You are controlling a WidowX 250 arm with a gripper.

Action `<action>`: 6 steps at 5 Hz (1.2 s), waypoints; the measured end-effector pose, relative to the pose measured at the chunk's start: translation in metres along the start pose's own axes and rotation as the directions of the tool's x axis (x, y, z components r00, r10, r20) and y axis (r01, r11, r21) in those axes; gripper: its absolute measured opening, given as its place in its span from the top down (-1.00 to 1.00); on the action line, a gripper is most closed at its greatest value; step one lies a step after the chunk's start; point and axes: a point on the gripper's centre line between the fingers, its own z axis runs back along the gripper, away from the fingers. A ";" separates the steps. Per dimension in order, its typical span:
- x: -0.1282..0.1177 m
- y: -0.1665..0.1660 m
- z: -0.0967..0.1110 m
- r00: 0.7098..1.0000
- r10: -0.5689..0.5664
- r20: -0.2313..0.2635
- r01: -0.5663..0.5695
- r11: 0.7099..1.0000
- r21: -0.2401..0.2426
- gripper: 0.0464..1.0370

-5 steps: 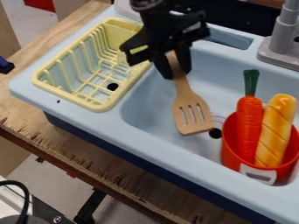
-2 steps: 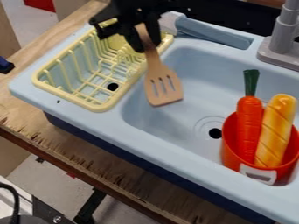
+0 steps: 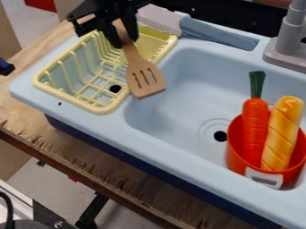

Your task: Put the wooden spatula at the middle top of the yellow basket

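Note:
The black gripper hangs at the upper left, over the back part of the yellow basket. It is shut on the handle of the wooden spatula. The spatula points downward, its slotted head overlapping the basket's right rim and the sink's left edge in the view. How high it hangs above the rim, I cannot tell. The handle's upper end is hidden between the fingers.
In the sink, at the right, a red cup holds a carrot and a yellow bread loaf. A grey faucet rises at the upper right. A blue-grey handle piece lies along the back edge.
The gripper has moved left and toward the back with the spatula held, from above the sink to above the basket's back right part.

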 end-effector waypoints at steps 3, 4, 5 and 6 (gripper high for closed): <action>0.025 0.019 0.005 0.890 0.442 0.106 -0.451 0.889 0.081 0.59; 0.027 0.021 0.004 0.871 0.474 0.128 -0.485 0.871 0.077 0.52; 0.022 0.027 -0.006 0.868 0.482 0.118 -0.493 0.864 0.104 0.23; 0.021 0.029 -0.011 0.879 0.460 0.129 -0.475 0.869 0.140 -0.35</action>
